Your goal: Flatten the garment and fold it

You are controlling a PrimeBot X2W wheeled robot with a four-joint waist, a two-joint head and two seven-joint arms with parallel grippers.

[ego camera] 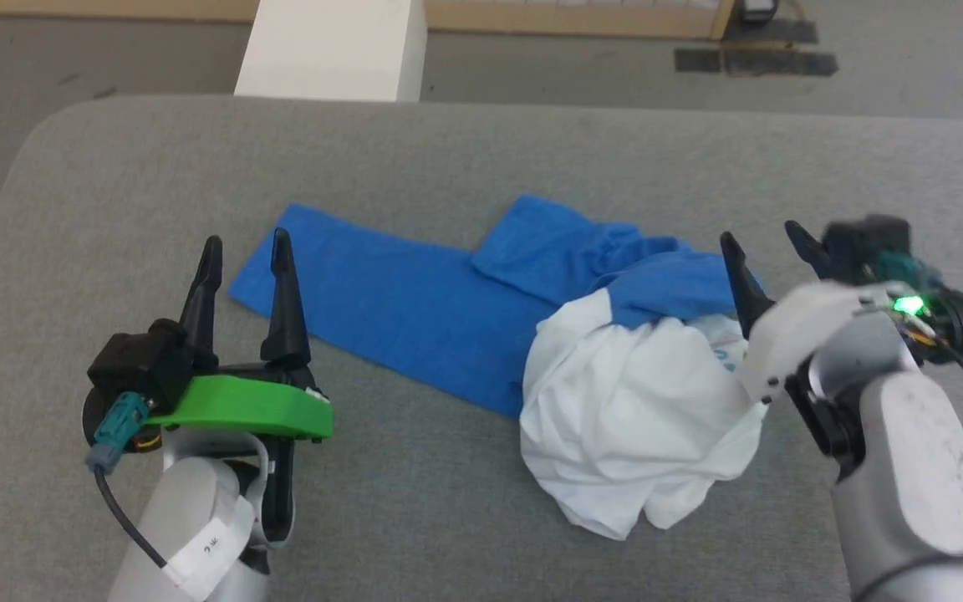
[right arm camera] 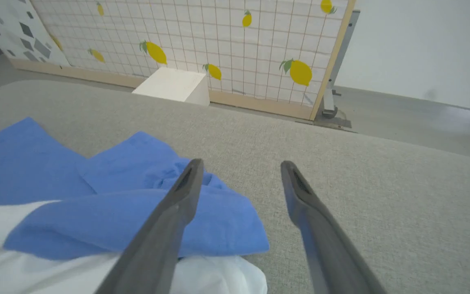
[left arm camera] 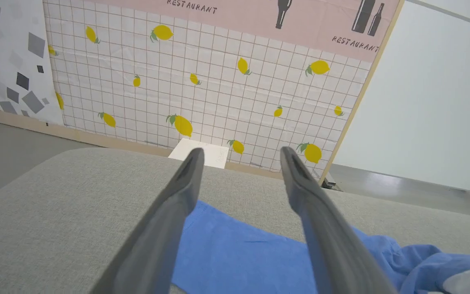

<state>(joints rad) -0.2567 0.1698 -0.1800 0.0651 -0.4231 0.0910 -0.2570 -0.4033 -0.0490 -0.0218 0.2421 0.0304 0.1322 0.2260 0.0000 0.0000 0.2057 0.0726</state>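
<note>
The garment [ego camera: 481, 334] lies on the grey tabletop [ego camera: 448, 150], a little right of centre in the head view. One bright blue sleeve [ego camera: 381, 293] is stretched out flat. Its long axis slants from the crumpled body up toward the left of the frame, with the squared cuff at the far left end. The other sleeve [ego camera: 544, 247] is doubled over into a blunt flap pointing to the upper centre. The white body [ego camera: 615, 418] is a soft, rumpled heap with deep creases, and a trace of blue print shows at its right edge. The tabletop has a coarse woven cover and a rounded corner.

The left gripper [ego camera: 247, 241] sits at the cuff end with its dark tapered fingers spread and nothing between them. In the left wrist view [left arm camera: 241, 151] the sleeve lies below the gap. The right gripper [ego camera: 759, 234] is at the heap's right side, also spread wide and empty. In the right wrist view [right arm camera: 241, 162] one finger crosses a blue fold and the other crosses bare grey weave.
</note>
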